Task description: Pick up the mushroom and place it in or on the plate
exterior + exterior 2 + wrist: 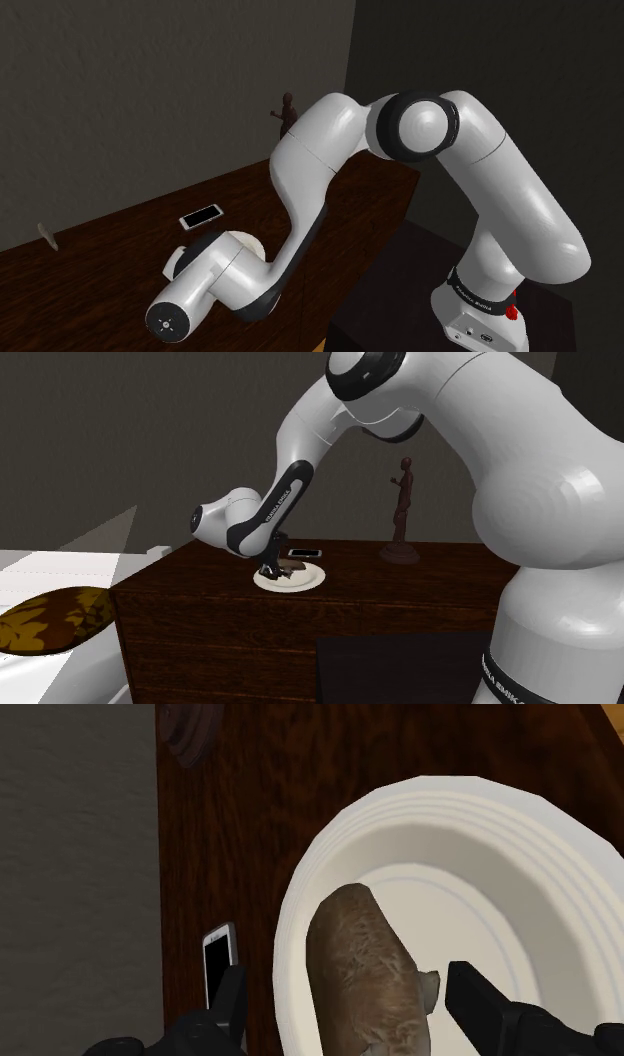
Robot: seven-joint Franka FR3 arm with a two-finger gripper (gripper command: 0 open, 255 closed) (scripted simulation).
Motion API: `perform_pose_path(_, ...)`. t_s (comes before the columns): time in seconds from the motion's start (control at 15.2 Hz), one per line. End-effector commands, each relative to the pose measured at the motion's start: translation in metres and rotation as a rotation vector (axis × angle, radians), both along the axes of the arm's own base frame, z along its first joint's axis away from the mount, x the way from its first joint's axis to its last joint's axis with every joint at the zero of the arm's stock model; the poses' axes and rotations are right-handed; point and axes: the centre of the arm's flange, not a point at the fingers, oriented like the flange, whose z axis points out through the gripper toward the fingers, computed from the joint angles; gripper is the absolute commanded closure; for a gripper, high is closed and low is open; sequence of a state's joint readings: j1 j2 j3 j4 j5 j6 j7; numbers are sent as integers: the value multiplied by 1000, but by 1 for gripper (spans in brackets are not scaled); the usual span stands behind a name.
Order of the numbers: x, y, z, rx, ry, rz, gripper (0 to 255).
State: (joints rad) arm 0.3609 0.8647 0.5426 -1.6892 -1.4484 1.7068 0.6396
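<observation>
Both jaws stand apart, the brown mushroom lying between them on the white plate.

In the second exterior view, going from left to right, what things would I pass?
cushion → plate → figurine
</observation>
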Motion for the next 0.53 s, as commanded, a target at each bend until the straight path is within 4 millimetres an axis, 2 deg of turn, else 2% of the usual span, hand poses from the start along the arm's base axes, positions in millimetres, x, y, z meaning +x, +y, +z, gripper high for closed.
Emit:
perform_pose_path(0.0,0,0,0,0,0,0,0)
perform_pose_path(0.07,1,-1,1,0,0,0,0)
perform_pose_path(0.33,-27,31,29,0,0,0,0)
perform_pose_path(0.46,-27,31,29,0,0,0,0)
